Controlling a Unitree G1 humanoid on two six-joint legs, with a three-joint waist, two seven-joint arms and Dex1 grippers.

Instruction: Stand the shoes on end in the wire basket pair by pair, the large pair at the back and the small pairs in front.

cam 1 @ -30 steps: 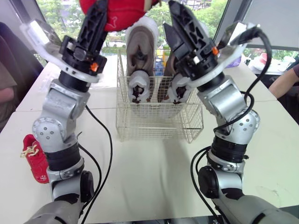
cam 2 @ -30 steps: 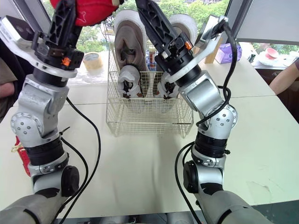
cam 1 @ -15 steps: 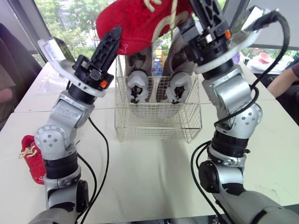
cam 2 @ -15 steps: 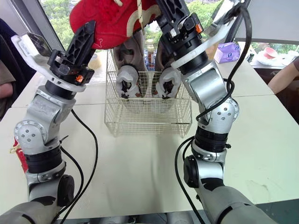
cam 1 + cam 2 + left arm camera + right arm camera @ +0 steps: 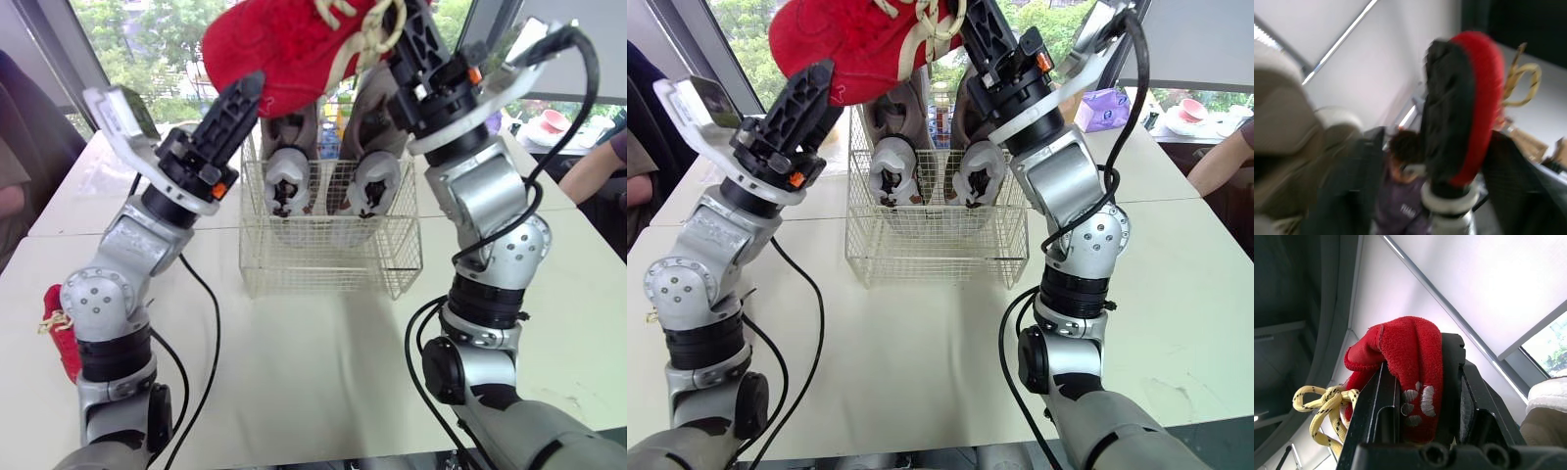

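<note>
A red shoe (image 5: 294, 49) with yellow laces hangs high above the wire basket (image 5: 333, 257). My right gripper (image 5: 404, 29) is shut on its collar; red fabric is pinched between the fingers (image 5: 1452, 377). My left gripper (image 5: 245, 98) is open just under the shoe's sole (image 5: 1449, 122), its fingers standing apart on either side. Two large beige shoes (image 5: 289, 171) (image 5: 372, 171) stand on end at the back of the basket. The other red shoe (image 5: 61, 331) lies on the table at the far left.
The basket's front half holds a pair of small whitish-grey shoes. A person's arm (image 5: 598, 166) rests at the table's right edge, and another person (image 5: 10, 201) sits at the left. A purple box (image 5: 1102, 106) and a pink bowl (image 5: 551, 121) stand at the back right.
The right gripper reached the raised red shoe and shut on its collar. The left gripper, which held the shoe, has opened and now stands just below it.
</note>
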